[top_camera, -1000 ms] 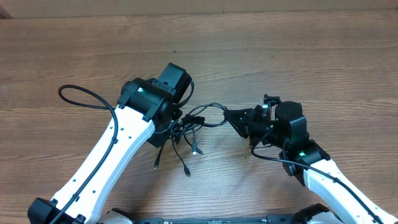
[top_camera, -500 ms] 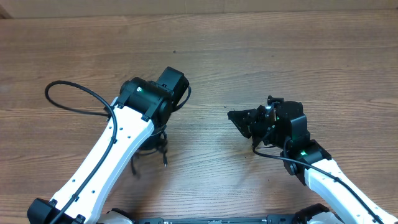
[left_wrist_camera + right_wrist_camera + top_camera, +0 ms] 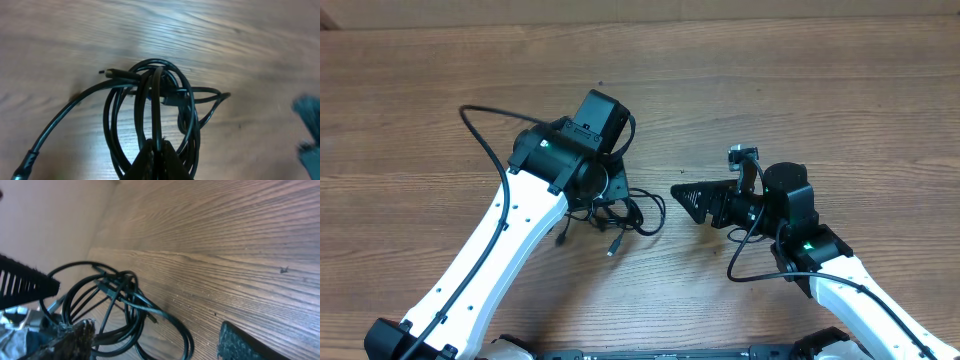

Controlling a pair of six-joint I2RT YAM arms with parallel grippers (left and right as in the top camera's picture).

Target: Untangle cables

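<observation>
The cables [image 3: 632, 210] are a knot of thin black loops hanging above the wooden table [image 3: 770, 90] just right of my left arm's wrist. Two plug ends [image 3: 613, 247] trail toward the front edge. My left gripper [image 3: 160, 152] is shut on one strand of the bundle [image 3: 150, 100], and the other loops fan out ahead of it. In the overhead view the left gripper [image 3: 610, 192] sits at the knot's left side. My right gripper [image 3: 698, 200] stands open a little to the right of the knot. In the right wrist view, a loop of the cables [image 3: 120, 300] hangs loose in the air between its fingers [image 3: 75, 340], untouched.
A thick black arm cable [image 3: 485, 125] arches up and left of the left arm. The right arm's own cable [image 3: 750, 265] loops beside its wrist. Bare wood stretches across the back of the table.
The right gripper has opened and let go of the cables. The left gripper pulled the bundle away to the left, then came back right with it, and the knot now hangs slack.
</observation>
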